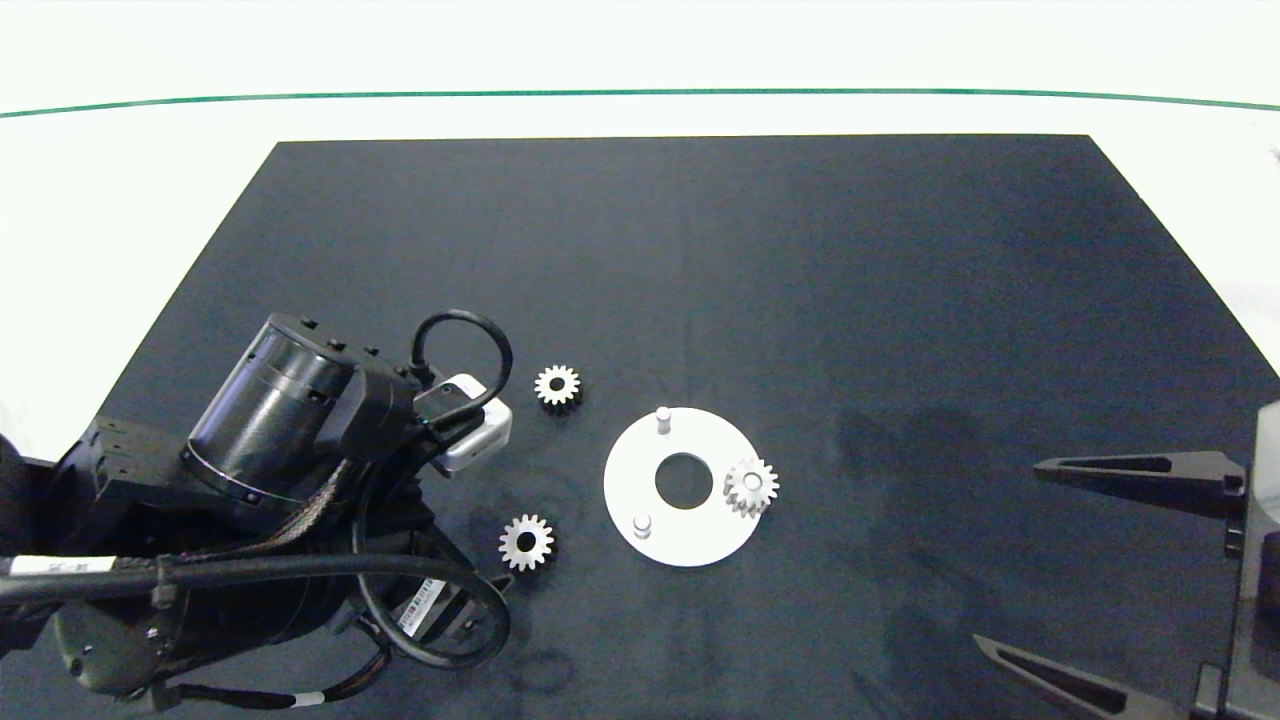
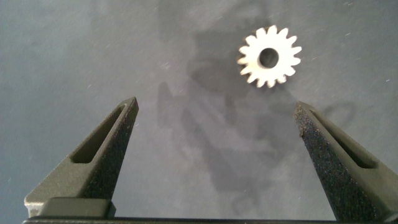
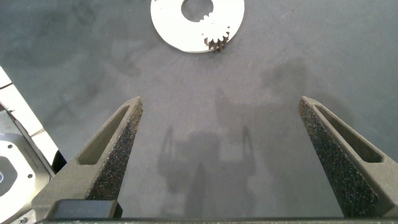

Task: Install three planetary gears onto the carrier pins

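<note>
The left gripper (image 2: 214, 134) hovers wide open above a loose small silver-grey toothed gear (image 1: 526, 542), likely lining up a grasp. A second gear (image 1: 557, 385) lies near the flat white ring-shaped disc (image 1: 690, 535), where a third gear (image 1: 752, 485) sits pinned. The right gripper (image 3: 221, 134) waits open, well apart.

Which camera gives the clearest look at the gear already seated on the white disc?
The head view: the mounted gear shows whole from above, on the pin at the right edge of the white disc. The right wrist view catches it small, near the frame's edge. The left wrist view shows only a loose gear on the mat.
</note>
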